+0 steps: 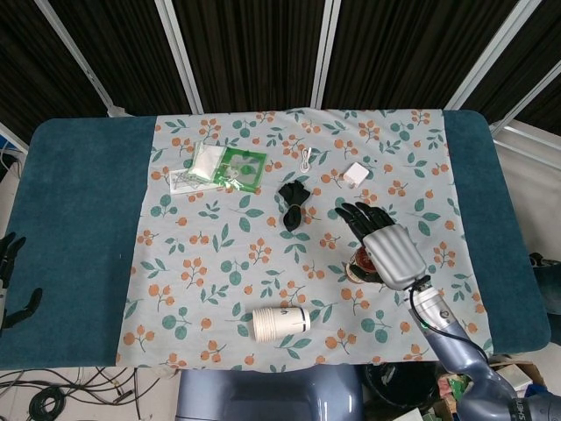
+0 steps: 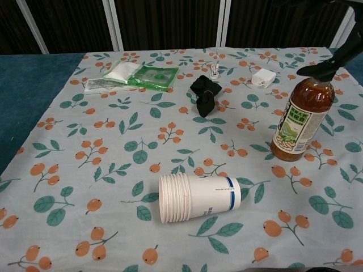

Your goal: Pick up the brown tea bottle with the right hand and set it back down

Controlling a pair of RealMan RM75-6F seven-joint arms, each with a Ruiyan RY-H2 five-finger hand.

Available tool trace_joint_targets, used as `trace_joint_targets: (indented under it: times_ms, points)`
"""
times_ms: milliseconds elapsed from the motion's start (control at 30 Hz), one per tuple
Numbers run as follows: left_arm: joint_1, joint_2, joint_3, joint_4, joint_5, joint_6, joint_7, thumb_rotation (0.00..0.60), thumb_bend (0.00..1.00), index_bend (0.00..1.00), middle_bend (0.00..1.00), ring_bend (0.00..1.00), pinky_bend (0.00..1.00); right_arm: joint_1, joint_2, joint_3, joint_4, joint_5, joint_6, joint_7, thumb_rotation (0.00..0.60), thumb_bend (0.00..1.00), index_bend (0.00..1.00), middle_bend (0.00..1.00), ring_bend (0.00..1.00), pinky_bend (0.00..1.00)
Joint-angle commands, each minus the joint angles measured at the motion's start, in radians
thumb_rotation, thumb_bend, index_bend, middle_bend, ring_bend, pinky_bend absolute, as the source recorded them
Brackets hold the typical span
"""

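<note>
The brown tea bottle (image 2: 300, 118) stands upright on the floral cloth at the right, with a green and white label. In the head view only a bit of the bottle (image 1: 360, 261) shows from under my right hand (image 1: 387, 245). That hand hovers above the bottle with its fingers spread and holds nothing. In the chest view a dark finger hides the cap, its tip to the left, and I cannot tell whether it touches the cap. My left hand (image 1: 12, 274) is off the table's left edge, fingers apart and empty.
A stack of paper cups (image 2: 198, 197) lies on its side near the front. A black bundle (image 2: 205, 94), a white charger (image 2: 263, 77), a coiled cable (image 1: 305, 160) and green and white packets (image 2: 136, 76) lie further back. Blue table (image 1: 79, 219) borders the cloth.
</note>
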Motion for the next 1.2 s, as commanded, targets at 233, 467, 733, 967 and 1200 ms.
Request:
trace_joint_targets:
  times_ms: [233, 467, 733, 967, 1200]
  points:
    - [-0.002, 0.001, 0.002, -0.004, -0.001, -0.006, 0.007, 0.600, 0.37, 0.02, 0.00, 0.00, 0.00, -0.119, 0.032, -0.056, 0.100, -0.134, 0.102, 0.424, 0.600, 0.13, 0.00, 0.05, 0.07, 0.14]
    - [-0.003, -0.001, 0.004, -0.007, -0.003, -0.010, 0.017, 0.600, 0.37, 0.02, 0.00, 0.00, 0.00, -0.199, -0.003, -0.109, 0.213, -0.185, 0.187, 0.613, 0.600, 0.12, 0.00, 0.04, 0.07, 0.12]
    - [-0.003, 0.000, 0.004, -0.010, -0.010, -0.016, 0.023, 0.600, 0.37, 0.02, 0.00, 0.00, 0.00, -0.254, -0.146, -0.143, 0.408, -0.164, 0.223, 0.673, 0.600, 0.12, 0.00, 0.04, 0.07, 0.11]
    - [-0.005, 0.003, 0.006, -0.014, -0.014, -0.023, 0.031, 0.600, 0.37, 0.02, 0.00, 0.00, 0.00, -0.251, -0.263, -0.165, 0.545, -0.150, 0.159, 0.739, 0.600, 0.12, 0.00, 0.04, 0.07, 0.11]
    - [-0.007, 0.003, 0.004, -0.014, -0.022, -0.029, 0.035, 0.600, 0.37, 0.02, 0.00, 0.00, 0.00, -0.211, -0.354, -0.145, 0.648, -0.134, 0.082, 0.797, 0.600, 0.12, 0.00, 0.04, 0.07, 0.11]
